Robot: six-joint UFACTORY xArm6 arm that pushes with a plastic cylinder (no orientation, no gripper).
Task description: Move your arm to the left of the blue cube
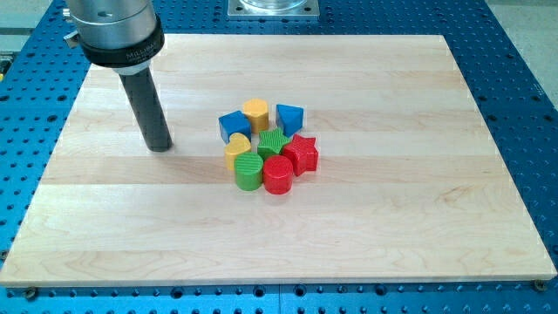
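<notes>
The blue cube sits at the upper left of a tight cluster of blocks near the middle of the wooden board. My tip rests on the board to the view's left of the blue cube, about a cube's width and a half away and slightly lower. The rod rises up to the view's top left. Around the cube lie a yellow hexagonal block, a blue triangular block, a yellow heart block, a green star block, a red star block, a green cylinder and a red cylinder.
The board lies on a blue perforated table. A grey metal mount shows at the view's top edge. The arm's dark housing hangs over the board's top left corner.
</notes>
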